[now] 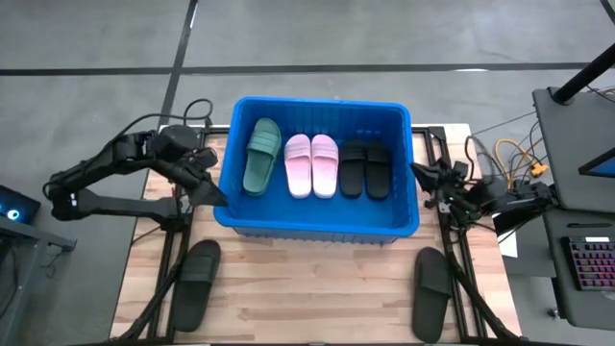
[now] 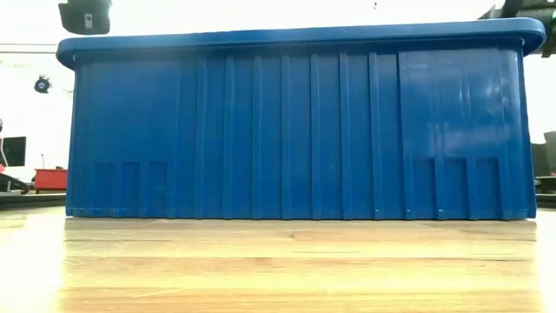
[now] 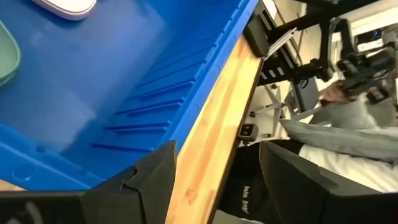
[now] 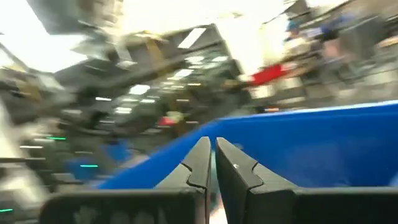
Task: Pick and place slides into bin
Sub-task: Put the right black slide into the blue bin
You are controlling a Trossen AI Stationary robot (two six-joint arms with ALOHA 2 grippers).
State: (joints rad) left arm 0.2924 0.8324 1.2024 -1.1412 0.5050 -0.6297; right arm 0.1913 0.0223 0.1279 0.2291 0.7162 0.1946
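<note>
The blue bin (image 1: 317, 219) stands mid-table and fills the low view with its near wall (image 2: 295, 130). Inside it lie a dark green slide (image 1: 261, 154), two pink slides (image 1: 311, 164) and two black slides (image 1: 365, 169), soles down on the floor. Two more black slides rest on the table in front of the bin, one at the left (image 1: 197, 284) and one at the right (image 1: 432, 290). My left gripper (image 1: 208, 188) (image 3: 214, 180) hovers open and empty by the bin's left wall. My right gripper (image 1: 423, 178) (image 4: 211, 165) is shut and empty outside the right wall.
The wooden table (image 1: 317, 308) has free room in front of the bin between the two black slides. Cables (image 1: 509, 159) and a keyboard (image 1: 586, 269) lie off the right edge. A person in grey (image 3: 348, 127) shows beyond the table in the left wrist view.
</note>
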